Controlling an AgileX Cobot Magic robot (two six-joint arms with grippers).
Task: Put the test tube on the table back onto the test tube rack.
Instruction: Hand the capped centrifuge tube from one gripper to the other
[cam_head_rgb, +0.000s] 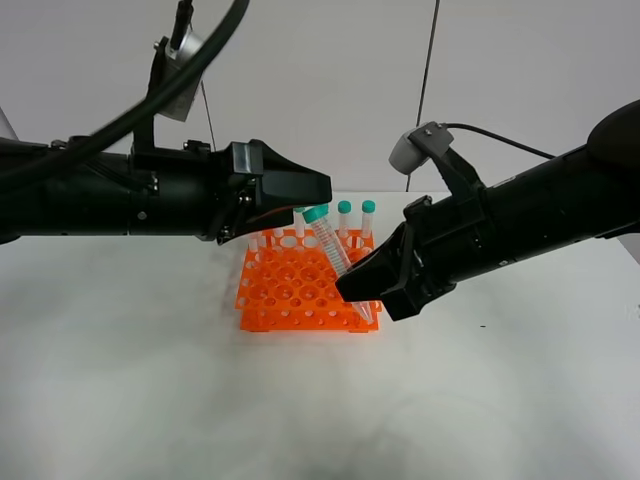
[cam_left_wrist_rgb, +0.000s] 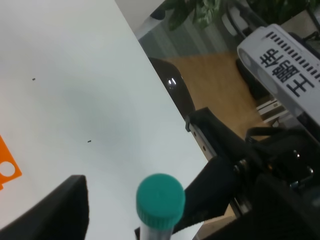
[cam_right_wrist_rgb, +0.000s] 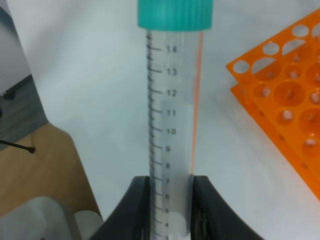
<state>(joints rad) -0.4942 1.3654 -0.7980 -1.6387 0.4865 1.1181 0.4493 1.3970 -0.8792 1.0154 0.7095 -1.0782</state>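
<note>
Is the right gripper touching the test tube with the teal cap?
Touching. The right wrist view shows the right gripper with both fingers pressed against the clear wall of the test tube, no gap.

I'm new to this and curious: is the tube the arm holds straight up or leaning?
Leaning. The test tube slants over the test tube rack, teal cap up and left, tip down at the right gripper.
</note>
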